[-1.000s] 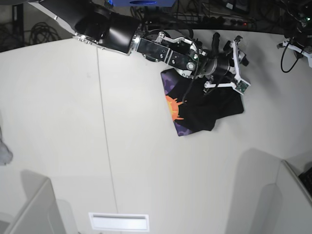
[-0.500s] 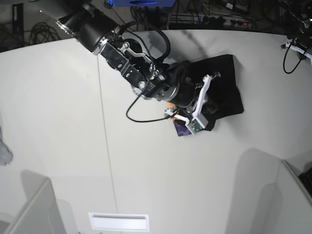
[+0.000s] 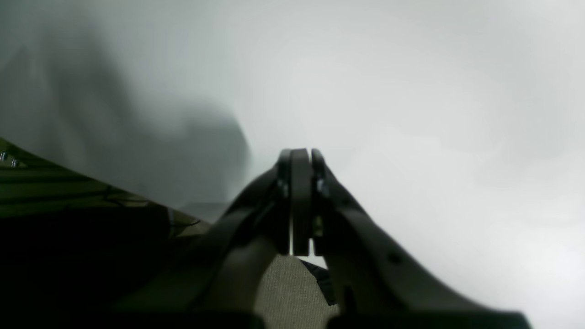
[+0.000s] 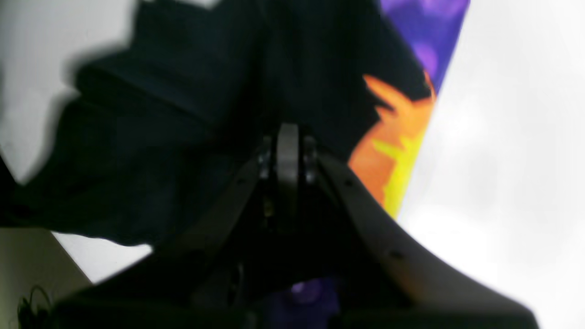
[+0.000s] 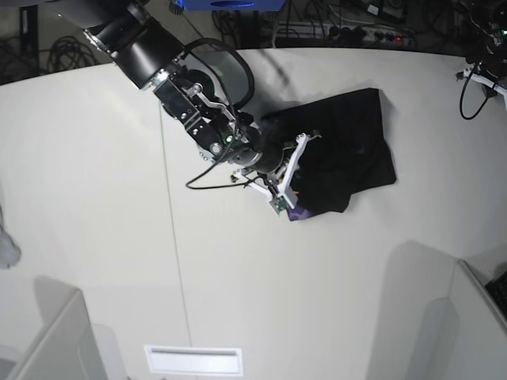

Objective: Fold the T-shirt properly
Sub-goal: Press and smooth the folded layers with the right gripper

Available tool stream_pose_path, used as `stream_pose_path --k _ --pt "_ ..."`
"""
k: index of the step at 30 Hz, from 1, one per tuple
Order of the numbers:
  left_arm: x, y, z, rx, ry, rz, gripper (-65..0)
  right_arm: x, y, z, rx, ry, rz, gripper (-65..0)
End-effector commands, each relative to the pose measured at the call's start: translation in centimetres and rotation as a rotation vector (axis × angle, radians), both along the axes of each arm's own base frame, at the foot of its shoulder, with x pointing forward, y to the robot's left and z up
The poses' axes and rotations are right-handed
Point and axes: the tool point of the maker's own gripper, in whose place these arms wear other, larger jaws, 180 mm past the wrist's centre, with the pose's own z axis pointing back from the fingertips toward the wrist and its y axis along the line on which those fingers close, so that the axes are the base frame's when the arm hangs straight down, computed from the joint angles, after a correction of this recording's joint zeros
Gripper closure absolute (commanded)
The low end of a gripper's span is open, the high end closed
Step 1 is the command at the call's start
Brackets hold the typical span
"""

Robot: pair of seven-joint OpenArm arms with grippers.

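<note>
T-shirt grip: the right gripper (image 4: 287,137) has its jaws pressed together over the T-shirt (image 5: 348,146); in the right wrist view black cloth lies all round the tips, but whether a fold is pinched between them cannot be told
Right gripper place: at the near-left edge of the garment in the base view, just above the printed corner
Print: the orange sun print (image 4: 393,141) on purple shows right beside the right gripper, at the cloth's edge against the pale counter (image 5: 95,206)
T-shirt place: bunched into a rough dark patch toward the far right of the counter, partly folded, with the print peeking out at its lower left
Left gripper: the left gripper (image 3: 299,201) is clenched with nothing between the jaws, aimed at blurred pale background, well apart from the garment
Cable: a black cable (image 5: 207,180) loops from the right arm down onto the counter, near the cloth's edge
Risk one: if the closed jaws caught only the top layer or nothing, a pull would leave the lower layers behind and spoil the fold
Risk two: a drag across the counter could bunch the cloth, since the other arm holds nothing down
Risk three: the loose cable may snag the hem
</note>
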Motion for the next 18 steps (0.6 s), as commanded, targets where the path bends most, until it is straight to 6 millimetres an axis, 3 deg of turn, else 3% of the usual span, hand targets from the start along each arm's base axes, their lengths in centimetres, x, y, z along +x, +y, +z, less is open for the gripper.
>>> stream_pose_path --k 1,5,14,18 --pt "0.3 0.6 1.1 0.033 -0.019 -0.014 0.0 1.0 1.3 2.0 0.051 -0.045 0.003 0.0" --pt "0.3 0.6 1.1 0.033 -0.019 -0.014 0.0 0.9 1.5 1.9 0.053 -0.042 0.005 0.0" --pt "0.3 0.6 1.1 0.034 -0.019 -0.012 0.0 0.8 5.5 3.8 0.123 -0.027 0.024 0.0" --pt "-1.1 1.8 1.7 0.050 -0.027 0.045 0.0 0.7 7.2 4.3 0.140 -0.020 0.041 0.0"
